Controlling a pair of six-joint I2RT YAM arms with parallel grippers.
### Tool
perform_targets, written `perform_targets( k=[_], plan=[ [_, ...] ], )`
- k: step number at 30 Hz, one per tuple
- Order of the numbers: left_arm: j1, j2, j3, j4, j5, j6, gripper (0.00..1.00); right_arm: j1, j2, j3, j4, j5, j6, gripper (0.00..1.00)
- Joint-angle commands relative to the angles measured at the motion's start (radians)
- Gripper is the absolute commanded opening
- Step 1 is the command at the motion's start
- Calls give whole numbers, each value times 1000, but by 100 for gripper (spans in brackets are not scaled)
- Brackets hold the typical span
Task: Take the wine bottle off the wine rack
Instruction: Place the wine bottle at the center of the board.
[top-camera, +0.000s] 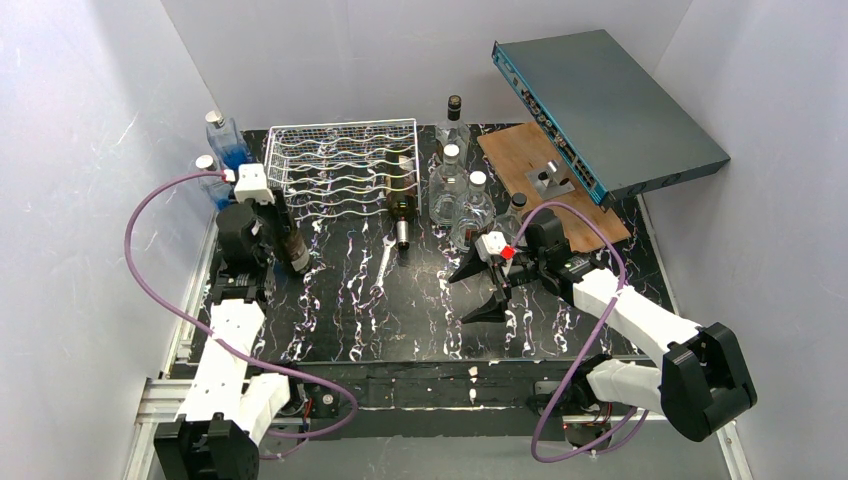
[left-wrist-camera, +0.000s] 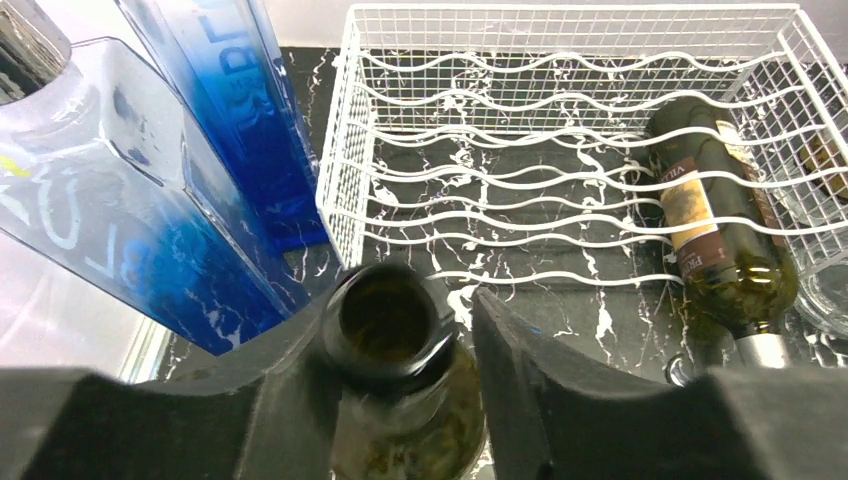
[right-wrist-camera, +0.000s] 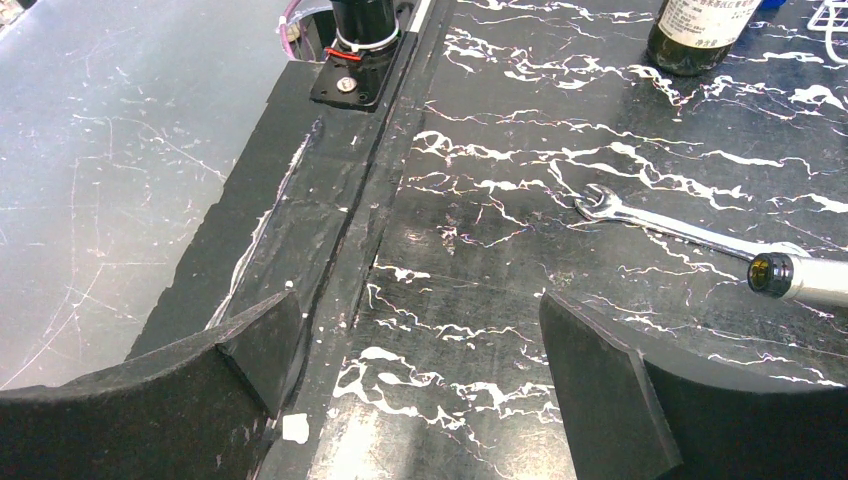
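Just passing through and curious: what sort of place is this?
Most likely a robotics lab test cell: two arms bolted to a table, plain white walls boxing it in, and practice props laid out, a wine rack, bottles and a wrench.

My left arm (top-camera: 225, 360) reaches forward along the left edge, wrist tilted down. My left fingers (left-wrist-camera: 520, 380) sit close on either side of the wine bottle (left-wrist-camera: 405, 425) neck; whether they press it I cannot tell. My right arm (top-camera: 640, 315) bends inward, with my right fingers (right-wrist-camera: 600, 380) spread wide, low over the desk (right-wrist-camera: 520, 200).
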Motion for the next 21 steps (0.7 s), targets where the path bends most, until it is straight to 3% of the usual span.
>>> perform_targets(
  k=[1,12,21],
  plan=[
    [6,-43,-25,24,-24,-15,52,-5,-21,1,4,-19,-13,98],
    [6,-126,-25,-23,-79,-67,97,-8,-21,1,1,-21,-13,98],
    [6,-192,121,-327,-112,-216,98,-14,-19,3,-8,-22,-21,98]
  ],
)
